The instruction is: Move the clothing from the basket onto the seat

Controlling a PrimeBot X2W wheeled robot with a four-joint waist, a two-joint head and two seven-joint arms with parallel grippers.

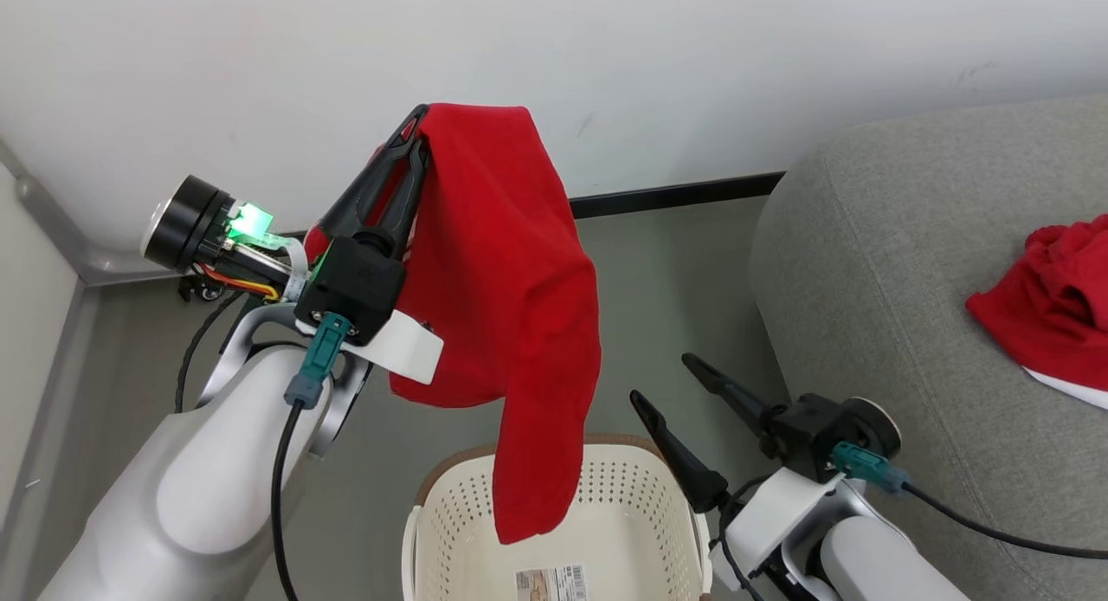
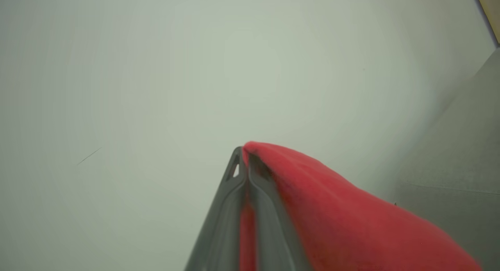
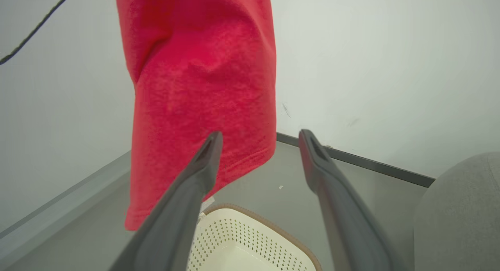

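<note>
Red fabric up front: pinching a red garment at the very tips of the left gripper, fingers pressed tight together on a fold, and letting the rest drape down below and to the right of it. Dangling the lower end near the far rim of the cream perforated basket, well beneath that gripper. Holding the right gripper spread wide and grasping nothing, just beside the basket's rim, with the hanging hem ahead of its left finger. Showing a second red garment, white-edged, lying on the grey seat, off to the right of the right gripper.
</note>
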